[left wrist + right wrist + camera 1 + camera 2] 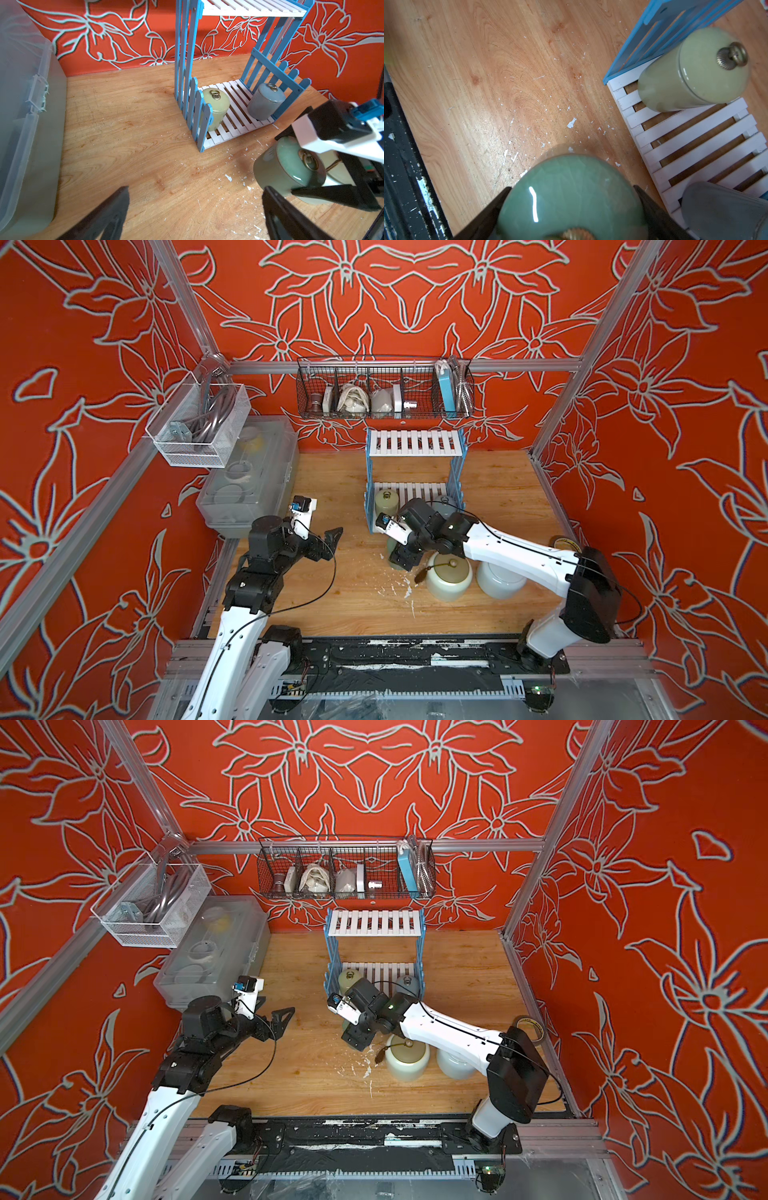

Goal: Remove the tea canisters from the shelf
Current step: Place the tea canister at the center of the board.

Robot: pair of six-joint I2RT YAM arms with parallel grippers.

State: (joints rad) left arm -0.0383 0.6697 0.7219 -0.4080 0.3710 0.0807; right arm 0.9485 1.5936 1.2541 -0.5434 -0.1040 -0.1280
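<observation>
I see R gripper point(571, 209) clamped on green canister point(286, 166), just off shelf point(234, 97). L gripper point(332, 537) wide apart, empty. On btm tier: olive canister point(216, 108), blue-grey canister point(264, 104).

There are five lidded ceramic tea canisters. Three are small ring-topped cylinders: one olive cylinder point(216, 108), one blue-grey cylinder point(265, 101) and one green cylinder point(288, 168). Two are big rounded jars: one cream jar with a gold lid point(451, 580) and one white jar point(500, 583). There is one two-tier shelf of white slats and light-blue picket sides point(415, 442), one black wire basket point(302, 389), one white mesh basket point(191, 450), one translucent plastic box point(272, 448) and one roll of tape point(565, 542).
</observation>
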